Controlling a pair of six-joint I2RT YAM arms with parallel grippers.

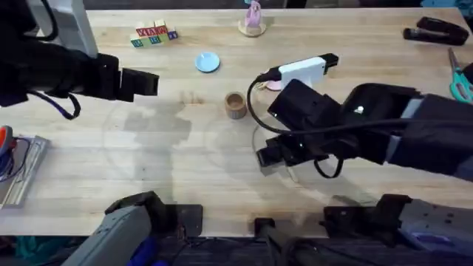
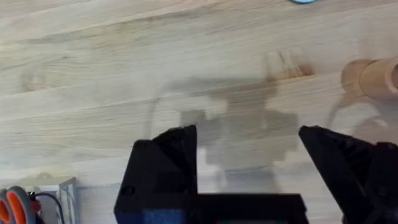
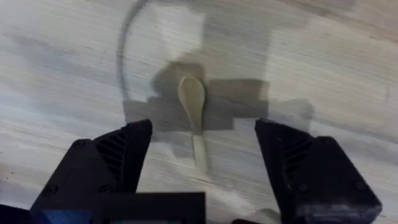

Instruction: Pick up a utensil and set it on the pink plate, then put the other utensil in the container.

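Hovering over the wooden spoon (image 3: 193, 112), the right gripper (image 3: 202, 155) has its fingers spread wide, nothing between them. The spoon lies flat on the table (image 1: 185, 162), bowl away from the fingers, handle running back into the gap, roughly midway between the two pads.

Risks, as judged:
- Spoon is thin and flat on the wood; a closing pinch could skate over the handle or flick it sideways if descent stops short.
- Handle sits slightly skewed to the jaw line; may pivot on closing.

Wooden cup (image 1: 236, 106) stands upright beyond the right gripper, well apart. Pink plate (image 1: 274, 85) mostly hidden behind the arm; fork not made out.

Right arm reaches inward, wrist pitched down. Left gripper (image 2: 249, 168), fingers spread and empty, is held over bare table, the cup off to one side.
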